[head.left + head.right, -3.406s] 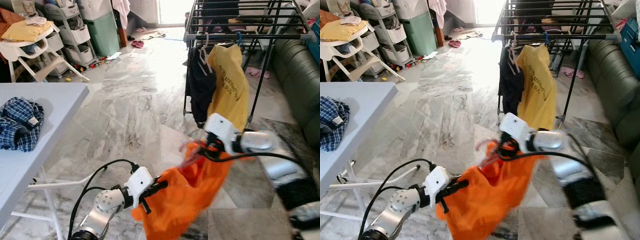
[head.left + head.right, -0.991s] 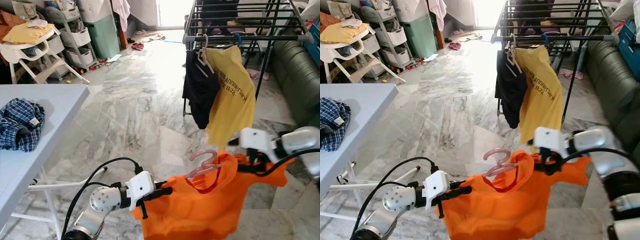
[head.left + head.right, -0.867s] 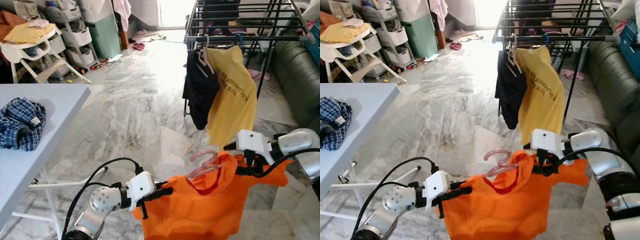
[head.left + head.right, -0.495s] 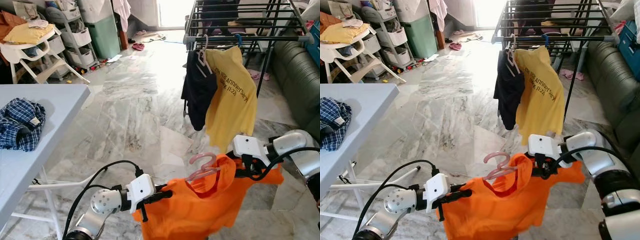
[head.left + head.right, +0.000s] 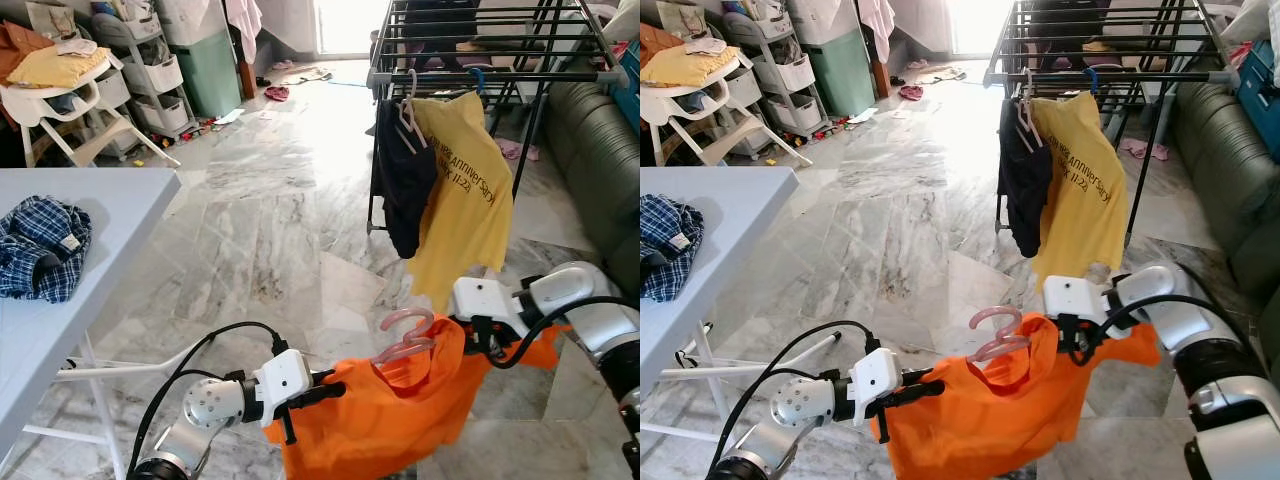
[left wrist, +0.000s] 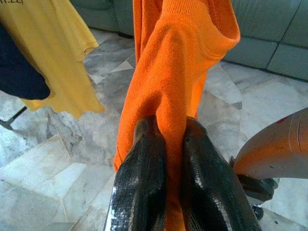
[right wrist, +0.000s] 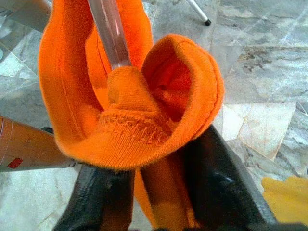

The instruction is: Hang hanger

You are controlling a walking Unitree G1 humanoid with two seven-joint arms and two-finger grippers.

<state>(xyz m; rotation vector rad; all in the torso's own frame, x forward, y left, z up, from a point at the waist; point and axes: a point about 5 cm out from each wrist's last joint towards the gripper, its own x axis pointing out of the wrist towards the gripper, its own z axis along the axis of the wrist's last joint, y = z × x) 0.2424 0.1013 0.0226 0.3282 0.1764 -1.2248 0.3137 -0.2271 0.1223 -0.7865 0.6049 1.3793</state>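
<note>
Orange shirt (image 5: 400,410) on pink hanger (image 5: 405,335), held low, well short of the drying rack (image 5: 480,50). My left gripper (image 6: 163,159) pinches one shoulder; right gripper (image 7: 159,192) clamps the other. Cloth is soft, light, saggy. I judge the stiff hook the better hold for hanging.

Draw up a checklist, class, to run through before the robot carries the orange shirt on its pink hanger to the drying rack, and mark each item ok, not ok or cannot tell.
1. Left gripper clamped on the orange cloth shirt: ok.
2. Right gripper clamped on the shirt's other shoulder: ok.
3. Pink plastic hanger seated in the collar, hook standing free: ok.
4. Black metal drying rack has rail space beside the yellow shirt: ok.
5. Hanger hook within reach of the rail: not ok, the rack stands well ahead.
6. Marble floor ahead free of obstacles: ok.
</note>
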